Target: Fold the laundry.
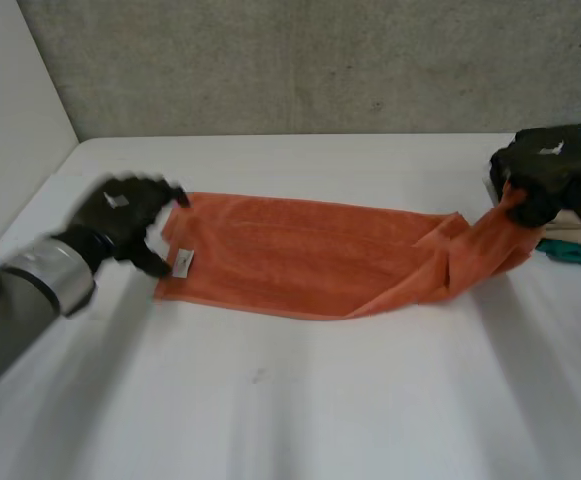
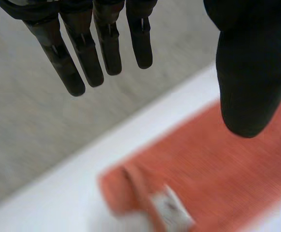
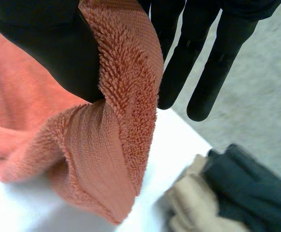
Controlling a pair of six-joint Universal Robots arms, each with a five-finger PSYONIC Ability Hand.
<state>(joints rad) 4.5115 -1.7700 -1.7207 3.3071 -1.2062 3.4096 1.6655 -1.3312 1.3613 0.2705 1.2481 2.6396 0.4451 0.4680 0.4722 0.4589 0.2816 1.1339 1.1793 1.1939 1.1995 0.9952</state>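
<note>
Head view has the orange towel (image 1: 310,255) lying as a long strip across the middle of the white table (image 1: 300,410), from about 9 o'clock to 3 o'clock. At 2 o'clock the right hand (image 1: 538,180) holds the towel's right end up off the table, so that end rises in a bunched twist while the rest lies flat. The right wrist view shows the fluffy edge clamped between the thumb (image 3: 48,53) and the fingers (image 3: 198,63) behind it, a firm pinch. That grip probably serves to carry this end across to the other for a halving fold. At 9 o'clock the left hand (image 1: 120,215) moves fast, well above the table by the towel's left end, near the white tag (image 1: 181,263). Its fingers are straight, spread away from the thumb, and grip nothing. It seems meant to pin that end down or take its corner, so the strip does not slide when the far end is pulled. A teal cloth (image 1: 575,252) lies at 3 o'clock just beside the right hand, with a beige cloth (image 3: 193,203) next to it, likely other laundry kept aside.
</note>
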